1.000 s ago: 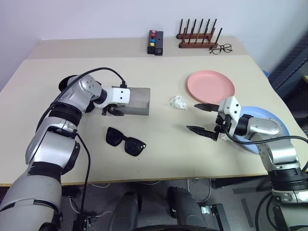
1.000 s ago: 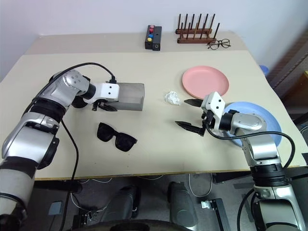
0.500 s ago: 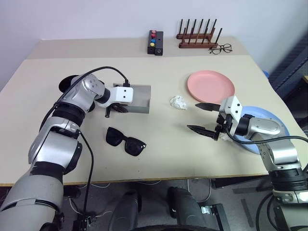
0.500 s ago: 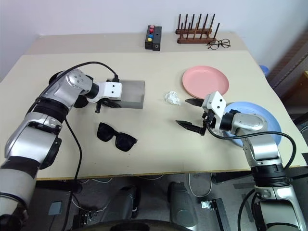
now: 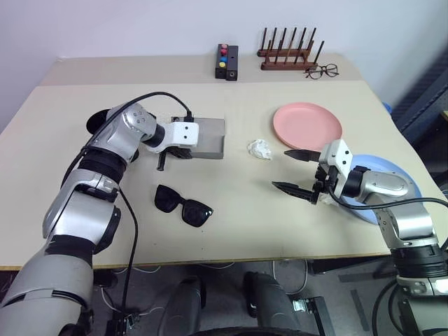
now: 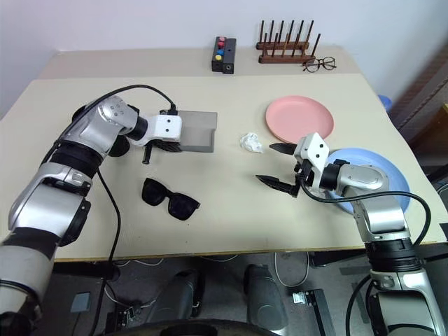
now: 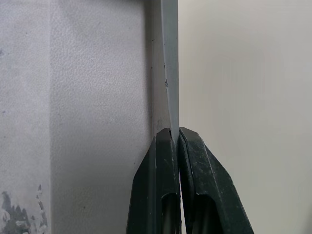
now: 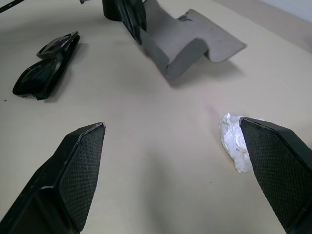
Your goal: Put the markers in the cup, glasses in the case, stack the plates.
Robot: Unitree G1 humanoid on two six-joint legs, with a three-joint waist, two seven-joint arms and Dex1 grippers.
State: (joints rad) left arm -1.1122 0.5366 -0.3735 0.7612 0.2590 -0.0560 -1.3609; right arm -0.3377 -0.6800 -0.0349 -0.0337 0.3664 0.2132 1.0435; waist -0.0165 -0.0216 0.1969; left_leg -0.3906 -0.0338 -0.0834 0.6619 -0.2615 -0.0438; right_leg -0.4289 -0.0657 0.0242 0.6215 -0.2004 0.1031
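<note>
The left gripper (image 7: 175,139) pinches the lid edge of the grey case (image 5: 210,136) (lid lifted); right gripper (image 5: 297,170), to the right of the case, gapes wide

Both arms wear rounded silver-grey shells with black bands at the joints, and each wrist ends in a white block (the left one has a black cable plugged into it, looping back over the arm). The left gripper (image 7: 175,146) and right gripper (image 5: 294,170) have black, tapered fingers, with finely textured pads (image 8: 83,161) on the right pair.
</note>
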